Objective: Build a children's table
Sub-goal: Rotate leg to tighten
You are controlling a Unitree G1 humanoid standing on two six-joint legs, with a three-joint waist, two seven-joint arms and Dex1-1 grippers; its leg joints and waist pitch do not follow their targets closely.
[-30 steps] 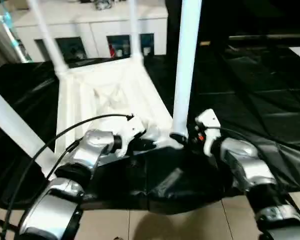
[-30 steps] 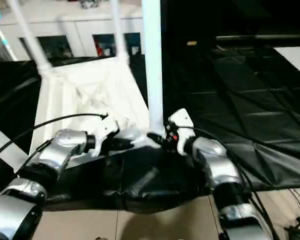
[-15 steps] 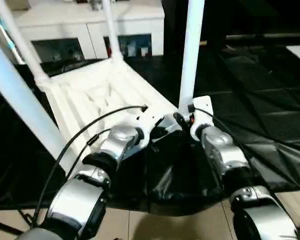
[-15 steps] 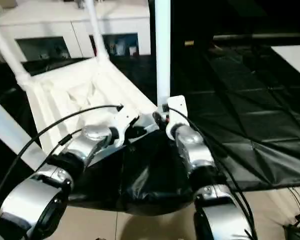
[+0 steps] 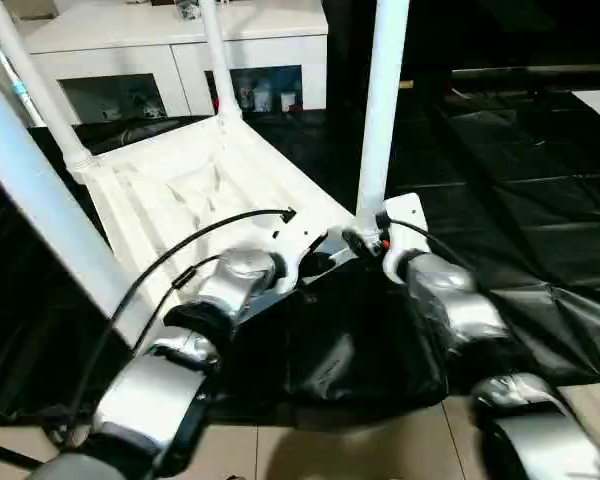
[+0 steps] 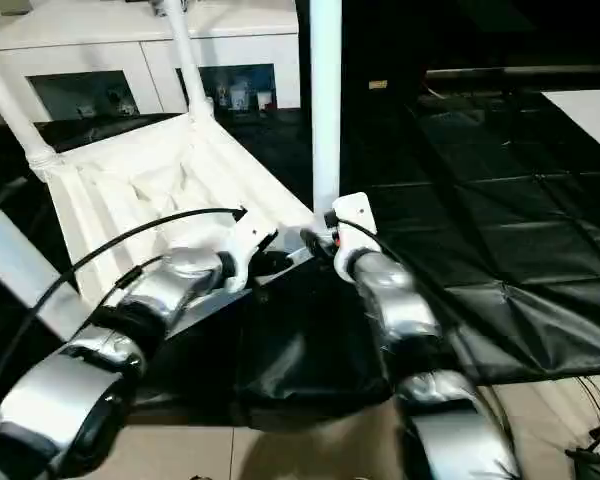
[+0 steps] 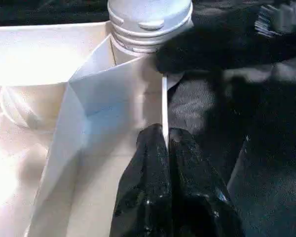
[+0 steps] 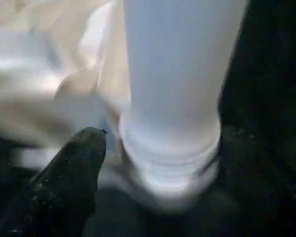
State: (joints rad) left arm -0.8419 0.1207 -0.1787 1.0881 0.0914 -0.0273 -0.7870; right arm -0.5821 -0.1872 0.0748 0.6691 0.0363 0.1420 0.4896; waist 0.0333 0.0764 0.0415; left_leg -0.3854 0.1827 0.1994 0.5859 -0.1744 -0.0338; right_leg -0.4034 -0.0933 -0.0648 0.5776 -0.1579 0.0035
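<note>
The children's table lies upside down on the black-covered work table, its white ribbed underside [image 5: 180,190] facing up. Three white legs [image 5: 382,100] [image 5: 215,60] [image 5: 35,90] stand upright in corner sockets, and a further leg [image 5: 40,200] rises at the near left. My left gripper [image 7: 164,136] is shut on the top's thin near rim [image 7: 164,98], close to the near-right socket. My right gripper [image 8: 167,138] is open around that near-right leg's ringed base [image 8: 170,153], one finger [image 8: 74,173] on each side with a slim gap.
A white cabinet [image 5: 180,50] with glass doors stands behind the work table. The black cover [image 5: 540,200] spreads wide to the right and hangs over the near edge above the tiled floor [image 5: 380,450]. A black cable [image 5: 180,255] arcs over my left forearm.
The head camera has shifted and tilted. My right gripper's fingers have spread wider around the leg's base. The left gripper keeps its hold on the rim.
</note>
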